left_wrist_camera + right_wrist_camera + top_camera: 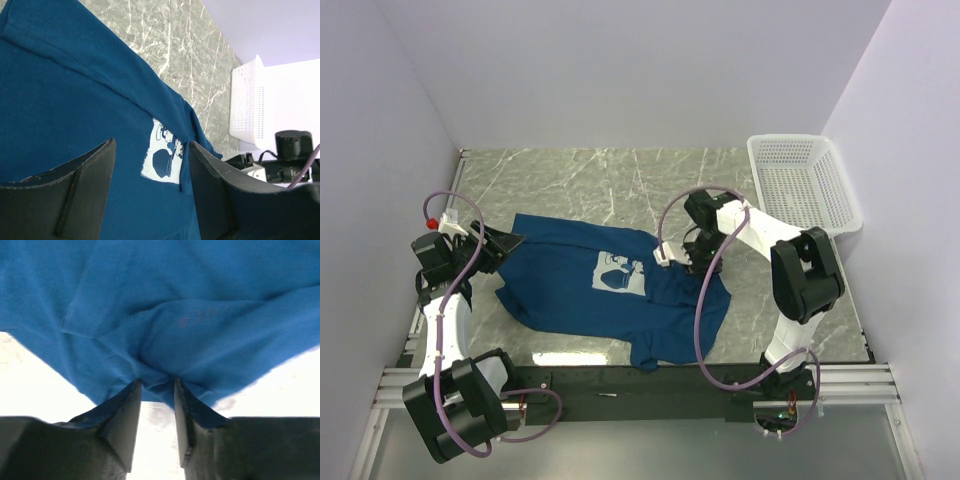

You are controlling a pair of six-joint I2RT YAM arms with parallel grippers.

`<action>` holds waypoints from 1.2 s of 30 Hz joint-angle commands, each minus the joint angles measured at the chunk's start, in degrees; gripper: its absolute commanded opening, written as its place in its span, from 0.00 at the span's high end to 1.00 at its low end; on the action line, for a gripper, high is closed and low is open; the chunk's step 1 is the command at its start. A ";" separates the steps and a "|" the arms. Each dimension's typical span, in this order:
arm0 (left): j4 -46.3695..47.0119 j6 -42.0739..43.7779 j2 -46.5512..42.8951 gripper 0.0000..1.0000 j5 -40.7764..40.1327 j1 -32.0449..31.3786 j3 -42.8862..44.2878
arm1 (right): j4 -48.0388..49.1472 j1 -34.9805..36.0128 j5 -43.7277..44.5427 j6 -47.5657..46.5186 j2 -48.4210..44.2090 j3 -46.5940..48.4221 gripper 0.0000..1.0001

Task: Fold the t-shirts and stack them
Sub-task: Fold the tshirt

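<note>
One weak pinch could spoil it: right hand narrow at a t-shirt fold, hold impossible to tell, left hand wide apart, so cloth may slip.

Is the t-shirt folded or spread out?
Spread out, mostly: the t-shirt lies open on the table, chest print facing up, with its right side rumpled.

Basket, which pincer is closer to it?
Right. The right pincer is on the right side of the shirt, left of the basket. The left pincer is at the shirt's left edge, farther away.
</note>
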 commanded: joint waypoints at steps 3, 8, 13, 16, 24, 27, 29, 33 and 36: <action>2.25 -0.55 -0.03 0.35 1.82 -0.16 -0.33 | 1.35 0.41 1.43 1.61 -5.59 -5.50 0.69; 2.16 -0.55 -0.11 0.34 1.74 -0.16 -0.33 | 5.82 0.32 2.13 5.21 -9.72 -9.02 0.88; 2.25 -0.63 -0.20 0.34 1.83 -0.16 -0.33 | 12.68 0.23 0.90 11.01 -16.83 -14.38 1.00; 2.43 -0.63 -0.29 0.35 1.91 -0.25 -0.42 | 14.71 -0.55 -1.90 10.58 -20.71 -16.67 0.99; 2.08 -0.46 -0.03 0.34 1.65 -0.16 -0.25 | 5.25 -1.17 -5.69 -6.11 -12.47 -8.18 0.36; 2.08 -0.37 -0.03 0.34 1.65 -0.16 -0.33 | -0.03 -0.91 -4.12 -7.27 -4.91 -0.87 0.35; 2.08 -0.37 0.06 0.35 1.74 -0.25 -0.25 | -0.23 -0.91 -2.63 -7.00 -2.01 1.16 0.35; 2.25 -0.55 0.33 0.35 2.00 -0.25 -0.33 | -0.66 -0.65 -1.74 -7.79 0.20 2.14 0.36; 2.43 -0.55 0.41 0.34 2.09 -0.25 -0.42 | -1.98 -0.56 -0.52 -7.70 1.70 2.49 0.38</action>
